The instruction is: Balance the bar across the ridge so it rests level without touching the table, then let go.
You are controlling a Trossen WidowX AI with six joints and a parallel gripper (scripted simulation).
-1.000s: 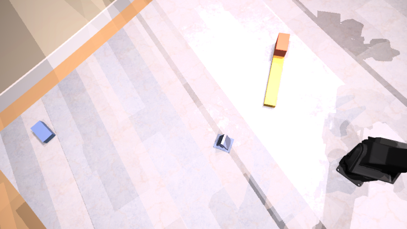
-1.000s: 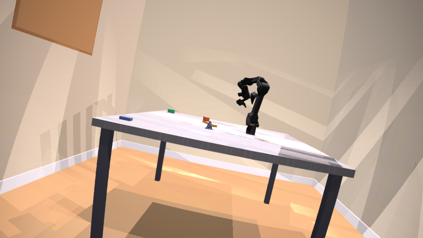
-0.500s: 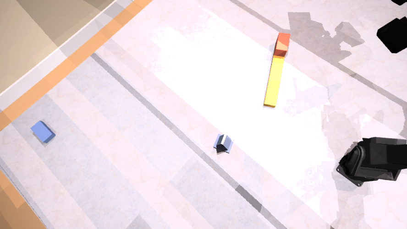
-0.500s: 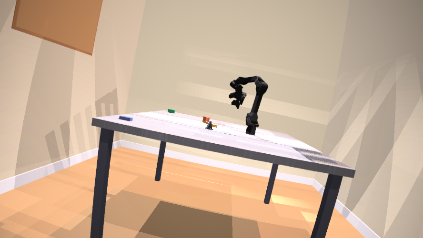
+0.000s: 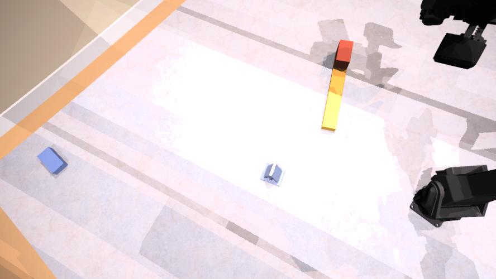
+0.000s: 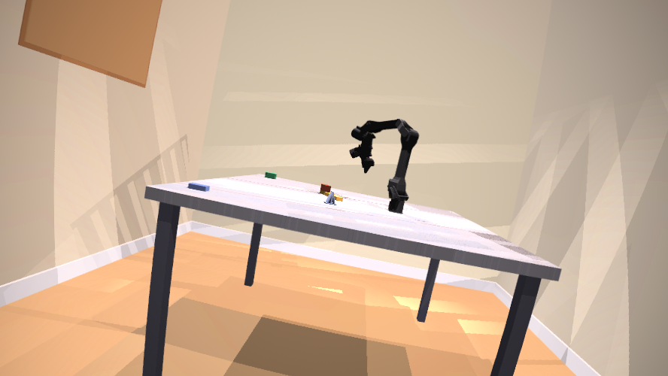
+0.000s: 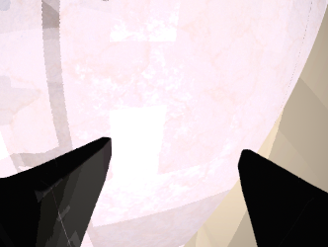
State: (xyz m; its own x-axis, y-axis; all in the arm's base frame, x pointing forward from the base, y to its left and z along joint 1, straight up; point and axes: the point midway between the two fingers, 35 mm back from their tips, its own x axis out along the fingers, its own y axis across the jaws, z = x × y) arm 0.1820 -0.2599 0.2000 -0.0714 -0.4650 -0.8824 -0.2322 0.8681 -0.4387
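Observation:
The yellow bar lies on the table right of and beyond the ridge in the top view. A red block is at its far end. The small grey-blue ridge stands on the table on its flat base, with nothing on it. My gripper is open and empty, high above the table. In the top view it is at the top right, to the right of the bar, partly cut off. The bar and ridge are out of the wrist view.
A blue block lies near the table's far left edge. A green block lies at the back left of the table. The arm's base stands right of the ridge.

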